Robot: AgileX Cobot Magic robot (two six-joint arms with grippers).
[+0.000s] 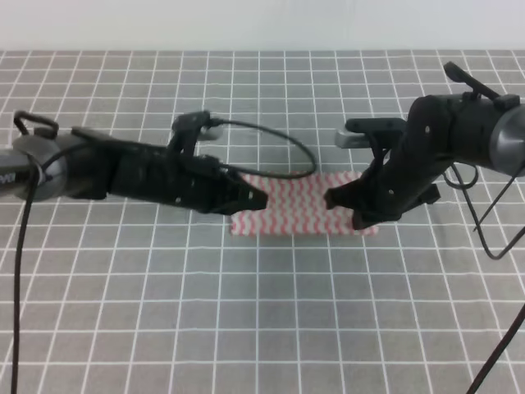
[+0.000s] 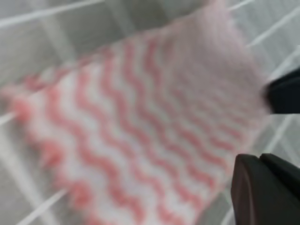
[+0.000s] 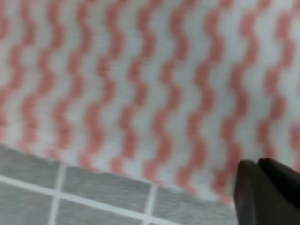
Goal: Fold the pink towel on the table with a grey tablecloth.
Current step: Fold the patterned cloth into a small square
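Grey gridded table [image 1: 262, 328], towel [image 1: 295, 205] flat between left gripper [image 1: 261, 199] and right gripper [image 1: 330, 199]; jaw states unclear. A shallow pinch could drop an edge.

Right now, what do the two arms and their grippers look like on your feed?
Both arms are black with grey cylindrical forearm sections. The left gripper and right gripper end in dark, tapered fingers. Thin black cables loop off each arm, and each wrist carries a small silver-tipped camera mount.

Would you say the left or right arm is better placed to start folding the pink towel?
Roughly equal, perhaps the right: the right gripper overlaps the pink towel at its end, the left gripper reaches the opposite end.
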